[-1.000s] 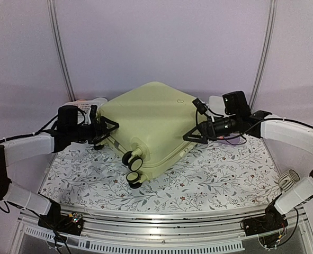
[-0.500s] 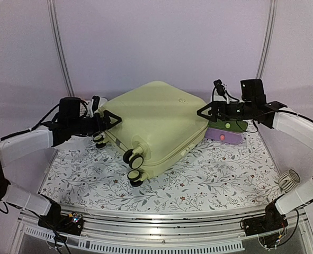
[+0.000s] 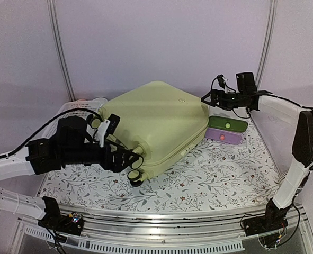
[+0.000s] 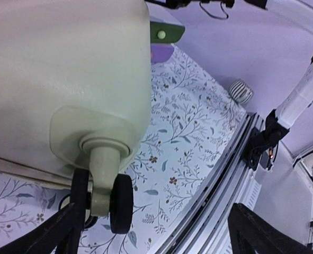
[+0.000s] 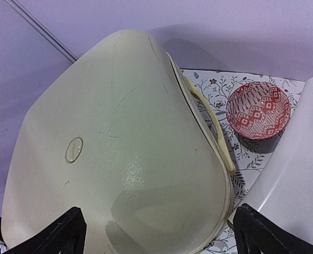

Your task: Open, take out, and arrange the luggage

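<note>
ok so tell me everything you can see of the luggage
The luggage is a pale yellow-green hard shell, glossy, with rounded corners, a small round badge on top, a side handle and black wheels. It is shut and lies flat on the flowered table, wheels toward the arms. The open left gripper is close by a wheel; contact cannot be told.

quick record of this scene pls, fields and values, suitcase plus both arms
suitcase: closed, lying flat on the floral tablecloth
left end effector: open, raised by the near wheels, holding nothing
right end effector: open, above the suitcase's far right corner, holding nothing
drawer box: green and purple, right of the suitcase
bowl: red patterned, beside the suitcase's handle
task state: suitcase not yet opened
</note>
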You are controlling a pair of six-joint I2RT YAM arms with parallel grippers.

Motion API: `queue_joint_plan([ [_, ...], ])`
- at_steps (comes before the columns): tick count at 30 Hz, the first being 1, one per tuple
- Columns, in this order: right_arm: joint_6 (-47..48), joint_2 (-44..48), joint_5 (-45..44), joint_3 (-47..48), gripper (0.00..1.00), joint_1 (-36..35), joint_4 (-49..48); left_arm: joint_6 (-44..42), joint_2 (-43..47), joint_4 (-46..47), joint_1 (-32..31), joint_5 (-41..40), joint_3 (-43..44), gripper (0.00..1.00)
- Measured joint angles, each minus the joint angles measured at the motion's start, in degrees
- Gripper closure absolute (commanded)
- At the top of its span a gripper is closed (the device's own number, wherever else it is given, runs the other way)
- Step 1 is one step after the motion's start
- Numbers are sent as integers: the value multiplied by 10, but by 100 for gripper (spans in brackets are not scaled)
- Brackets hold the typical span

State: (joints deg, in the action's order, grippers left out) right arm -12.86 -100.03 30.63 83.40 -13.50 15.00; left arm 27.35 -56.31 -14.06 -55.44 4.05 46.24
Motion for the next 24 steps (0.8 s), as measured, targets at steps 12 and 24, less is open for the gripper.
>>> queue_joint_plan([
  [12, -12, -74, 23, 62, 1, 4, -28, 13, -130, -141, -87, -254, 51, 5],
  [24, -33, -113, 69, 80, 2, 4, -76, 37, -90, -145, -31, -281, 18, 47],
])
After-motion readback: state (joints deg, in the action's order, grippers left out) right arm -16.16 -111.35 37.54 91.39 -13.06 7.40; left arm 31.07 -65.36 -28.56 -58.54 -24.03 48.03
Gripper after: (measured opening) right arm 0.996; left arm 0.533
